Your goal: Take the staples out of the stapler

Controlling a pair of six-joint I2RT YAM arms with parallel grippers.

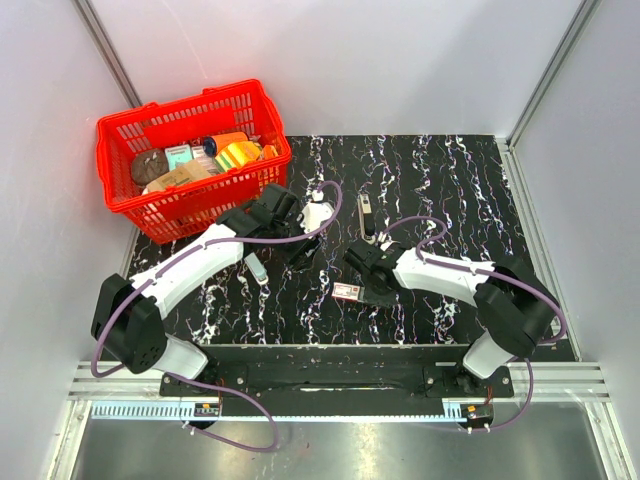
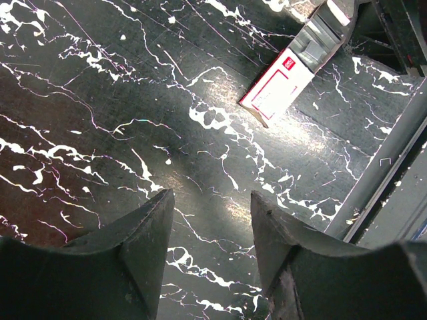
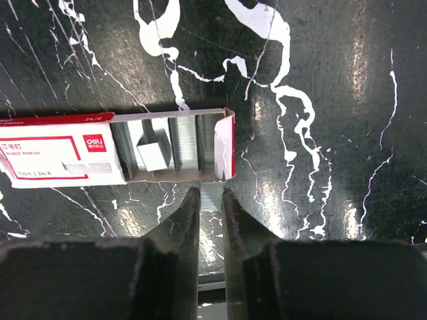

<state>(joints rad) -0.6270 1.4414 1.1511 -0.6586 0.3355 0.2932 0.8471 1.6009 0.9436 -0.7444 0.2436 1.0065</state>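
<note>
The right fingers (image 3: pixel 189 223) are clamped on a thin strip of staples (image 3: pixel 212 200), just beside the open box (image 3: pixel 173 143). It is light, stiff but brittle, so hold its flat sides gently. The stapler (image 1: pixel 366 213) lies farther back, mid desk (image 1: pixel 470 190); the left fingers (image 2: pixel 150 227) stand apart, empty.

Top view: bright, even light from above, all sharp. Tabletop (image 1: pixel 450 200) shiny, soft arm shadows. Left wrist: white glare mid-pic, left side dim & reddish; left hand (image 2: pixel 212 213) dark, a bit blurry. Right wrist: box (image 3: pixel 67 157) sharp, glare streaks at right; right hand (image 3: pixel 206 197) dark & soft, staples (image 3: pixel 212 201) in it dull grey.
</note>
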